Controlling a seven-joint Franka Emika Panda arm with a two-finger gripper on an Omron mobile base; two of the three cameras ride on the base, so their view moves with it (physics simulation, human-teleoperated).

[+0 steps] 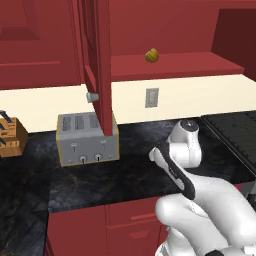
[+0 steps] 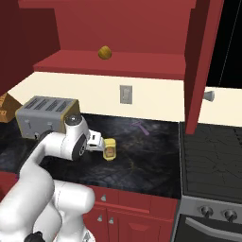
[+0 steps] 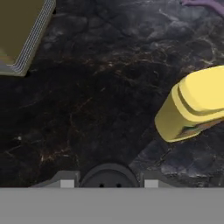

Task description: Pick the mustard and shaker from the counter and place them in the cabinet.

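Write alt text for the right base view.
The white arm's hand is near the yellow mustard on the black marbled counter, beside a grey toaster. Above, an orange-yellow lump sits on the open red cabinet shelf.

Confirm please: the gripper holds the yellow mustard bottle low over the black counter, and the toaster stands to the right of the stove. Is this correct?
No. In the right base view the toaster stands to the left of the stove, not the right. The rest is wrong too: the gripper is not holding the yellow mustard bottle, which stands on the black counter.
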